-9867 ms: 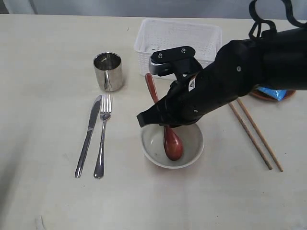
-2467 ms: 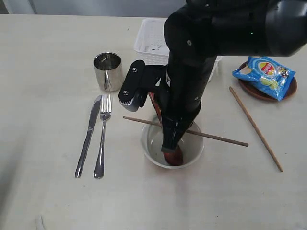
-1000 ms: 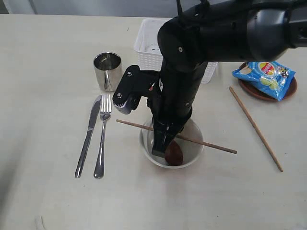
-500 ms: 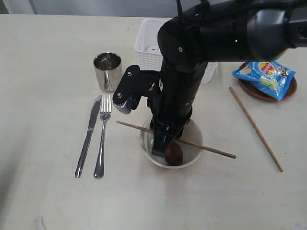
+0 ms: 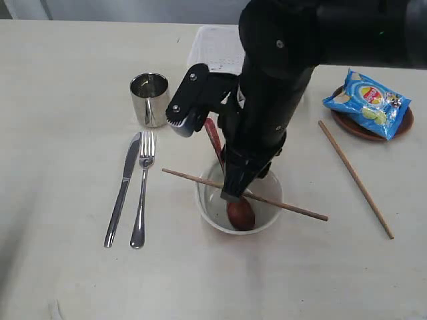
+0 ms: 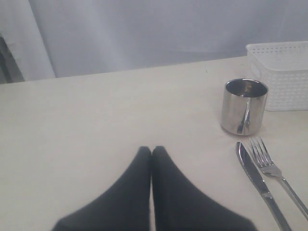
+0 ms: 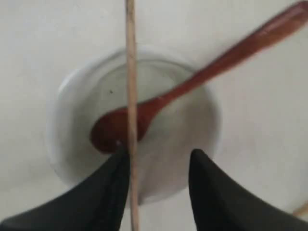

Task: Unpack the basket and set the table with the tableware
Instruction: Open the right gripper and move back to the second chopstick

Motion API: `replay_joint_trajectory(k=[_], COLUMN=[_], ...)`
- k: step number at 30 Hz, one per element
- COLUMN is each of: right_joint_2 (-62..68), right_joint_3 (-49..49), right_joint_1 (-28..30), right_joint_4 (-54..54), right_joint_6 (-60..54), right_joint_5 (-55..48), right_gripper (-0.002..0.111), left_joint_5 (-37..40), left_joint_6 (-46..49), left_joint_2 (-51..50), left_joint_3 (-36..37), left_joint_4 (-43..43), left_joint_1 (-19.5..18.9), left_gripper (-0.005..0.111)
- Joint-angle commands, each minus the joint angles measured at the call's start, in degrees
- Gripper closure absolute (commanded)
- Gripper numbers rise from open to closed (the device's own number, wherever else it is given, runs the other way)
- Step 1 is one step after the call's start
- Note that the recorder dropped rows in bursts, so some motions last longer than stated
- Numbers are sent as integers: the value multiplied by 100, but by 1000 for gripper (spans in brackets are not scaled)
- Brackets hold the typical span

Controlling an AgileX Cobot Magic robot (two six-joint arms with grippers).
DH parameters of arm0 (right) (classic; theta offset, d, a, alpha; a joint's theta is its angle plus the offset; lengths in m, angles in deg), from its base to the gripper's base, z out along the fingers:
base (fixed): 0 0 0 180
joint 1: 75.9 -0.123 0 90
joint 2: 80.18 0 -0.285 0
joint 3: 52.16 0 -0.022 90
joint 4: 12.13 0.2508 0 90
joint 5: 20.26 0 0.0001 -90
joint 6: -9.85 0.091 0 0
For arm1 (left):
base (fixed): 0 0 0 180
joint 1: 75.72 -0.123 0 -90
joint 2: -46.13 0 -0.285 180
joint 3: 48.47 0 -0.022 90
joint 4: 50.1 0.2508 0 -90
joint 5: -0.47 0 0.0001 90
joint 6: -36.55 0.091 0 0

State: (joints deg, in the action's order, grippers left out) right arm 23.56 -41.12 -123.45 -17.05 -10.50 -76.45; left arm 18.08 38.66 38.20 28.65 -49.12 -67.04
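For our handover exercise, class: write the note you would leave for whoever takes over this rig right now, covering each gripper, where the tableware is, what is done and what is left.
Left gripper: shut, empty, hovering over bare table.
Right gripper: open above the bowl, holding nothing.
Placed: cup, knife and fork side by side left of the bowl; spoon in the bowl, handle leaning on the rim.
One chopstick lies across the bowl's rim; the other lies on the table to the right.
Plate at the far right, snack bag on it.
Basket: inside partly hidden by the arm.
Left: bring the second chopstick to the first.
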Motion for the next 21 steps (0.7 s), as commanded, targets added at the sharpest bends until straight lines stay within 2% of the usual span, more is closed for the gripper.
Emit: replay_joint_trajectory(k=[1, 5, 8, 14, 21], right_joint_2=[-393, -560, -585, -585, -585], right_joint_3=[-37, 0, 242, 879, 1374], right_joint_1=[26, 429, 1104, 2301, 3095], right_joint_4=[-1265, -1485, -1464, -932, -819], right_joint_6=[1214, 1885, 2212, 2353, 2697], right_joint_5=[-488, -685, -665, 202, 1237], right_gripper=[69, 72, 76, 76, 75], left_joint_5=[-45, -45, -45, -45, -45], left_joint_6=[-20, -20, -20, -20, -20], left_joint_2=[15, 15, 15, 15, 15], left_joint_3=[10, 10, 10, 10, 10], left_joint_4=[22, 22, 22, 22, 22], left_joint_1=[-8, -8, -8, -8, -8], left_gripper=[107, 107, 107, 107, 107])
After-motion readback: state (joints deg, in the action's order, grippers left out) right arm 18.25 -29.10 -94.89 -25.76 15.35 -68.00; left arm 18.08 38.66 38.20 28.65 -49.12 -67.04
